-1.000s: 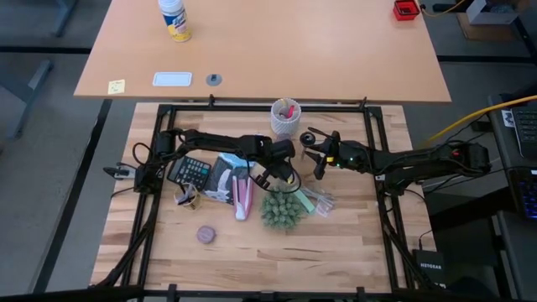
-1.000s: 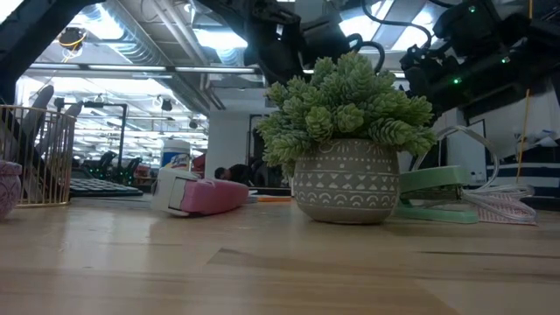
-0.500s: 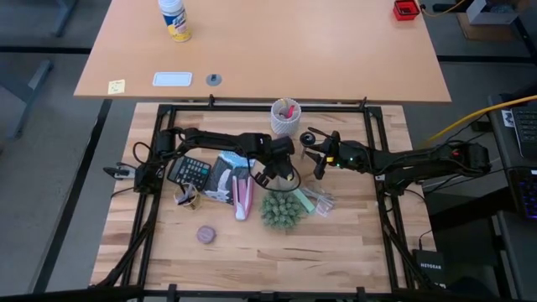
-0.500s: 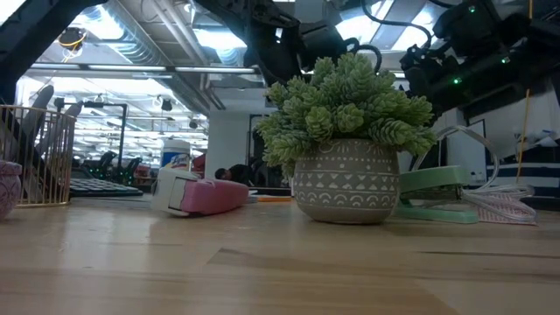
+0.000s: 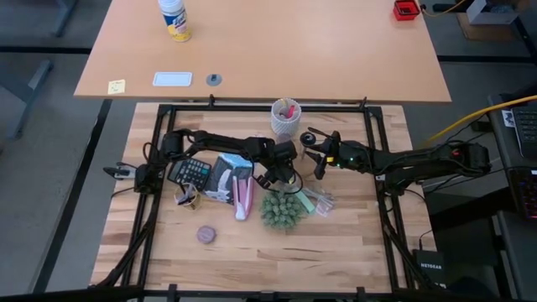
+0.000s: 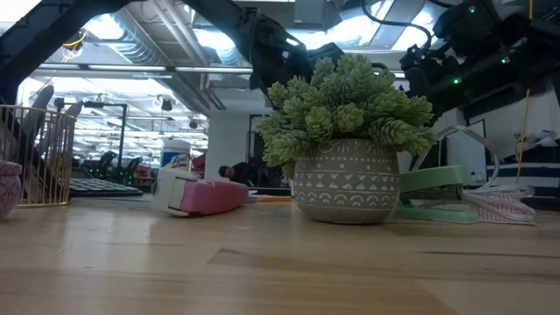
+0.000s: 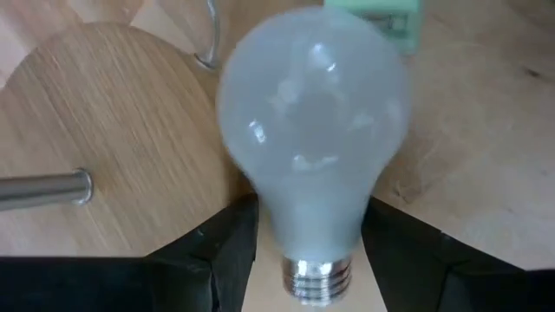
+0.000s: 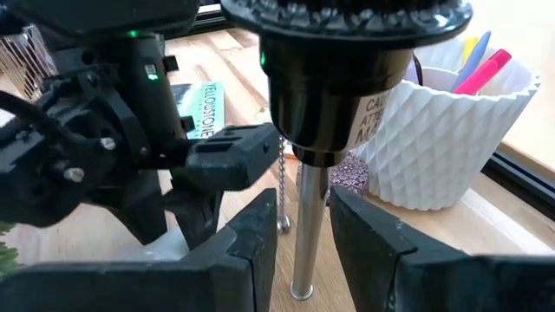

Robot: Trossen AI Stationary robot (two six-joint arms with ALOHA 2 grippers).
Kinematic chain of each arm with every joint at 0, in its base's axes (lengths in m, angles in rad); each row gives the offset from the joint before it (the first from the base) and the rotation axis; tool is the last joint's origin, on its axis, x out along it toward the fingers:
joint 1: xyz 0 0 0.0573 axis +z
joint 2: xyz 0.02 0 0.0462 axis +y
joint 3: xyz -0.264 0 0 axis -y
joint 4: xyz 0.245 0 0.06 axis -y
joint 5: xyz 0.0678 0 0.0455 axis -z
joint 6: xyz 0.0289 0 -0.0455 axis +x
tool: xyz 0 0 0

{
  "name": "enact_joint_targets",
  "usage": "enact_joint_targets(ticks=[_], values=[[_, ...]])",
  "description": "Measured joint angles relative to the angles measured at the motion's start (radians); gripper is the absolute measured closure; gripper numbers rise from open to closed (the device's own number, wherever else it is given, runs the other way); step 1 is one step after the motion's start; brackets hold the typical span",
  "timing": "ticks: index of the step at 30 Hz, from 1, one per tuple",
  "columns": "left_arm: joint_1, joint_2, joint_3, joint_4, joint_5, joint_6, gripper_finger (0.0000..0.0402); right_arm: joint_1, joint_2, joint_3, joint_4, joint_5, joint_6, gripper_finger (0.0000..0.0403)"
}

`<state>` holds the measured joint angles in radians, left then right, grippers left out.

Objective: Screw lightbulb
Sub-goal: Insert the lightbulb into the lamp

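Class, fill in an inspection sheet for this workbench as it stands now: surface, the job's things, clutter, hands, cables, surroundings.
Surface: light wooden table, mostly bare at the front.
Job's things: white frosted pear-shaped lightbulb with silver screw base, lying between the left hand's fingers; black lamp socket on a metal rod.
Clutter: green potted plant, black calculator, pink stapler, white ribbed pen cup, small brownish round puck.
Hands: left hand open around the bulb; right hand part open by the rod.
Cables: yellow cable at the right edge.
Surroundings: tan desk behind, spray can on it.
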<state>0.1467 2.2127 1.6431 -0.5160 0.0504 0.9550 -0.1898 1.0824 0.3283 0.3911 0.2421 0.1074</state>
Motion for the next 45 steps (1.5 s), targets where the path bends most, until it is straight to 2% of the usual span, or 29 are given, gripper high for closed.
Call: enact_joint_targets(ticks=[6,11,16,20,25,35,45], values=[[0.0,0.025,0.003,0.009,0.02,-0.024,0.0208,0.0,0.001,0.0,0.001,0.0,0.0,0.029],[-0.001,0.027,0.003,0.008,0.017,-0.158,0.0211,0.0,0.0,0.0,0.016,0.0,0.0,0.029],[-0.002,0.03,0.001,0.029,0.018,-0.319,0.0239,0.0,0.0,0.0,0.04,0.001,0.0,0.029],[-0.003,0.033,0.001,0.064,0.035,-0.388,0.0263,0.0,0.0,0.0,0.061,0.001,0.0,0.029],[-0.004,0.034,0.0,0.081,0.036,-0.454,0.0268,0.0,-0.014,0.0,0.061,0.001,0.0,0.029],[-0.003,0.023,0.027,0.068,0.035,-0.585,0.0265,0.0,-0.14,-0.002,0.033,0.009,0.0,0.029],[-0.014,0.019,0.04,-0.001,0.035,-0.591,0.0262,0.0,-0.23,0.0,-0.062,0.02,0.001,0.029]])
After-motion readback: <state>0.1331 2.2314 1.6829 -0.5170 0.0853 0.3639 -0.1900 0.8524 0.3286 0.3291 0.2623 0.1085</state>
